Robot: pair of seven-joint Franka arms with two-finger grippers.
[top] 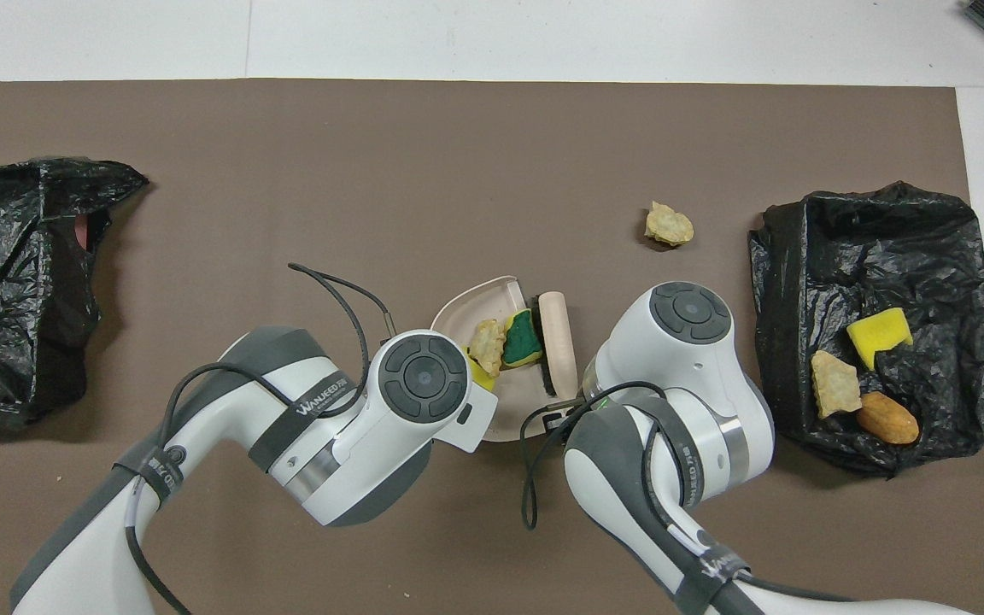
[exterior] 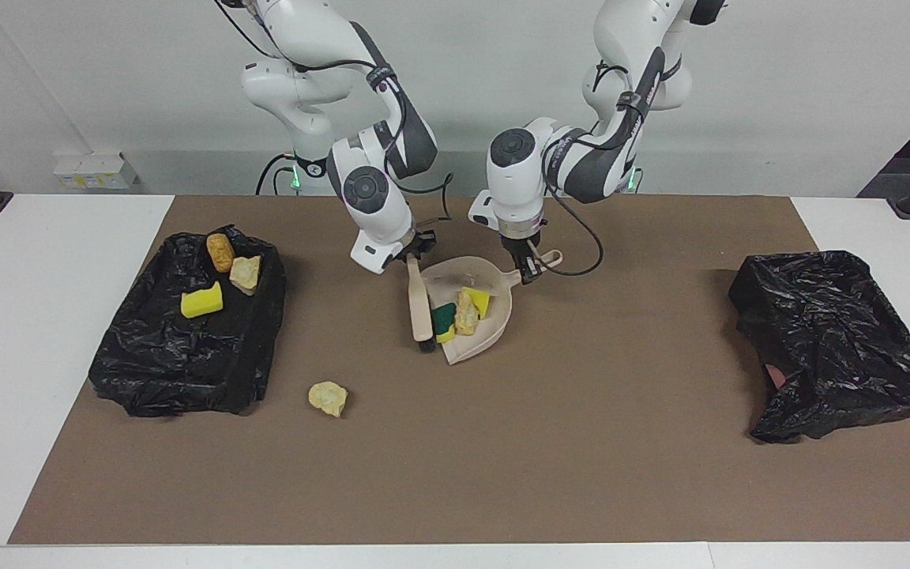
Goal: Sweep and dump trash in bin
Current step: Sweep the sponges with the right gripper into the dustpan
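Note:
My left gripper [exterior: 532,272] is shut on the handle of the beige dustpan [exterior: 488,335], whose mouth faces the right arm's end of the table. A wooden brush [exterior: 421,307] hangs from my shut right gripper [exterior: 415,253], its bristles down at the pan's mouth. Three pieces of trash lie inside the pan: a green-faced sponge [exterior: 445,318], a tan lump [exterior: 466,312] and a yellow sponge [exterior: 479,301]. Overhead, the brush [top: 556,337] lies along the pan's [top: 473,304] open edge. One more tan lump [exterior: 329,397] sits alone on the mat, farther from the robots.
A black-bagged bin [exterior: 186,356] at the right arm's end holds a yellow sponge [exterior: 201,301] and two tan lumps [exterior: 220,251]. A second black-bagged bin [exterior: 834,340] stands at the left arm's end. A brown mat [exterior: 502,474] covers the table.

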